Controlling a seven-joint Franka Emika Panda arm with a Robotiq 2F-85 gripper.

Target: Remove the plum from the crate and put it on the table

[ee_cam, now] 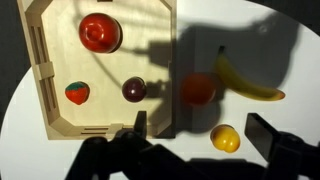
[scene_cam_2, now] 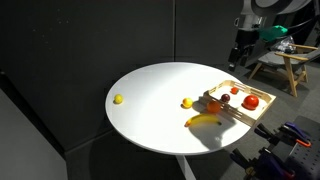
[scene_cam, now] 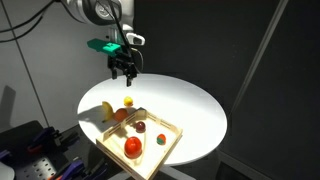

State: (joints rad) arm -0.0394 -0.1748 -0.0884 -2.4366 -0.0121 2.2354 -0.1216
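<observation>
Gripper point(scene_cam: 123, 68) is hanging high above the table, and its 2 fingers point(ee_cam: 272, 138) are standing wide apart and holding nothing. The plum point(ee_cam: 134, 89) is lying inside the crate point(ee_cam: 42, 60), near the middle and not touching any other fruit. I think this free space is helping, because a finger can go down on each side of it. Also in the crate, a big red fruit point(ee_cam: 100, 32) and a small red fruit with a green top point(ee_cam: 77, 93) are resting nearer the rim. Outside the rim, an orange point(ee_cam: 198, 88), a banana point(ee_cam: 248, 80) and a lemon point(ee_cam: 225, 138) are lying on the white table point(scene_cam_2: 150, 100). The arm is reaching in from above with the wrist pointing straight down. In the wrist view the plum is sitting to one side of the gap between the fingers, so the approach is probably not yet lined up.
</observation>
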